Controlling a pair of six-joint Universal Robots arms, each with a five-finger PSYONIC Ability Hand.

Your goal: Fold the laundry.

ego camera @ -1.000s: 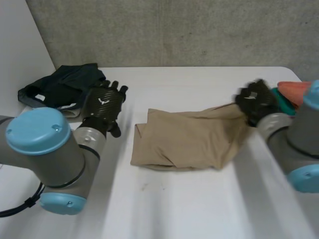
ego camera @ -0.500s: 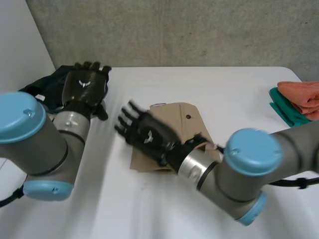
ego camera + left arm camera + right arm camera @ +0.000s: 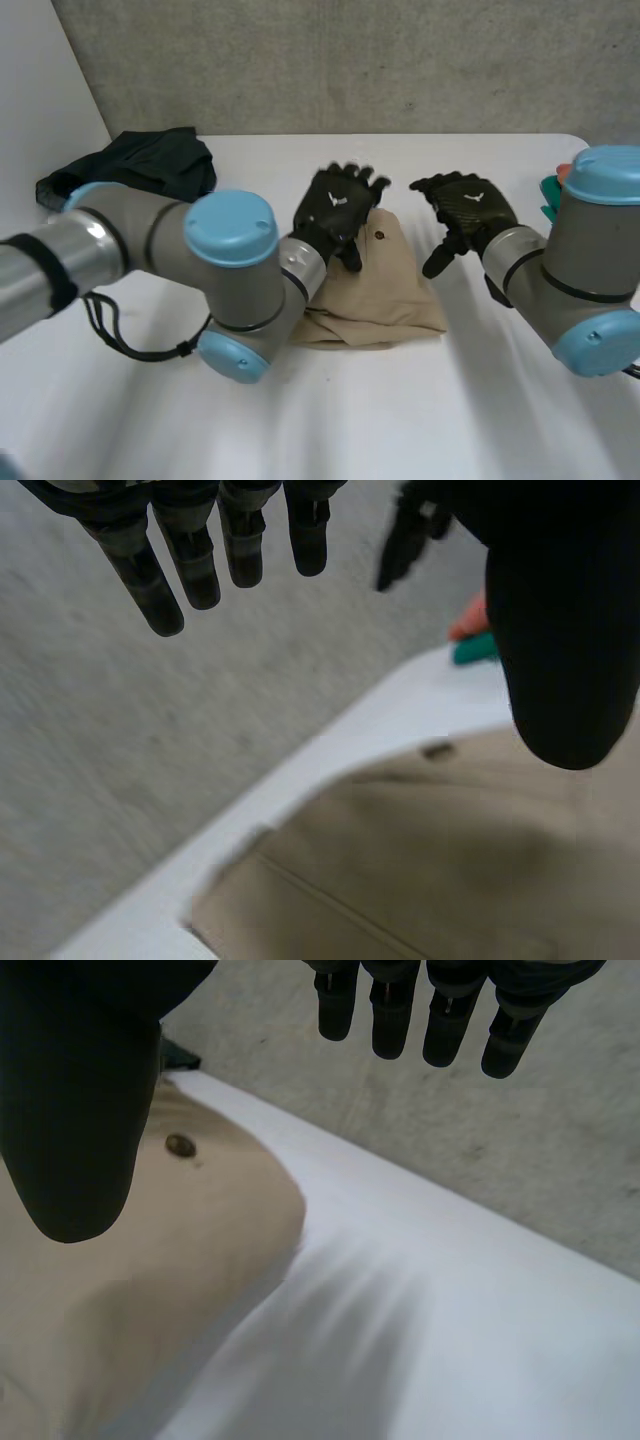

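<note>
Both splayed and empty: left robot hand (image 3: 335, 205) over tan garment (image 3: 385, 290), right robot hand (image 3: 470, 208) beside.

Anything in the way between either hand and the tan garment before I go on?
Nothing visible. The left hand hovers open over the far edge of the tan garment, and the right hand is open just beside it. The dark clothes lie apart at the far left corner of the table.

Soft diffuse light, white table (image 3: 480, 420) bright, concrete wall (image 3: 400, 60) duller, tan cloth (image 3: 390, 290) evenly lit.
</note>
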